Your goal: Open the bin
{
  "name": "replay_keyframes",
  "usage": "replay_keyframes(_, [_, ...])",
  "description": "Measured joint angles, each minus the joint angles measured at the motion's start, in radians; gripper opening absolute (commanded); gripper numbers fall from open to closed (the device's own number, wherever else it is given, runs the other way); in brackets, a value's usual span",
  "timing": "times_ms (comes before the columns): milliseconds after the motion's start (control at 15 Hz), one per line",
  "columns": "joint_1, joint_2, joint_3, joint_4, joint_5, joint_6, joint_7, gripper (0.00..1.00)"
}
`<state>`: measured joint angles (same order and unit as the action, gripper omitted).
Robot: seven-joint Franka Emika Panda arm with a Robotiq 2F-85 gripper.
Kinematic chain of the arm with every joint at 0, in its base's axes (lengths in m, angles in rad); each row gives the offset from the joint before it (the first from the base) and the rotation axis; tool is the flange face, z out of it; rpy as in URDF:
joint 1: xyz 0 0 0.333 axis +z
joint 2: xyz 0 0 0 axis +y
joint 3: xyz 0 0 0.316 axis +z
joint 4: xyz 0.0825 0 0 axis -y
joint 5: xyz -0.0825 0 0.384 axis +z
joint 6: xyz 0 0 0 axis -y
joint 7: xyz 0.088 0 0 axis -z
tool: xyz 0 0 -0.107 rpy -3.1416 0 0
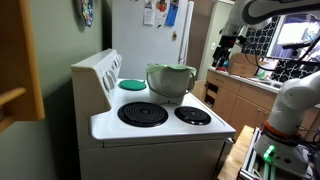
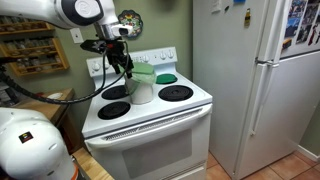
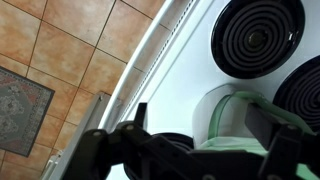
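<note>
Step in hand: approach; no contact is made yet. The bin [image 1: 170, 82] stands on the stovetop [image 1: 105, 126], toward the back between the coil burners [image 1: 143, 114] and beside a flat green disc [image 1: 132, 85]. Its green lid [image 1: 171, 70] appears down. The claw [image 3: 200, 150] is released, with its fingers [image 3: 130, 140] spread wide in the wrist view. In an exterior view the claw [image 1: 225, 48] hangs above and apart from the bin. The next move calls for descent to the lid's free edge, opposite the hinge, then an upward lift. The hinge side cannot be told.
</note>
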<state>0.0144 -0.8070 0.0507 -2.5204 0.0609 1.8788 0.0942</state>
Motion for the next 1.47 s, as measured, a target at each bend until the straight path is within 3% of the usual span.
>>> replay_keyframes(533, [-0.041, 0.029, -0.006, 0.021, 0.002, 0.058, 0.076, 1.00])
replay_keyframes(1067, [-0.034, 0.251, 0.010, 0.248, 0.004, 0.140, 0.084, 1.00])
replay_keyframes(1467, [-0.032, 0.300, -0.020, 0.271, 0.047, 0.141, 0.085, 1.00])
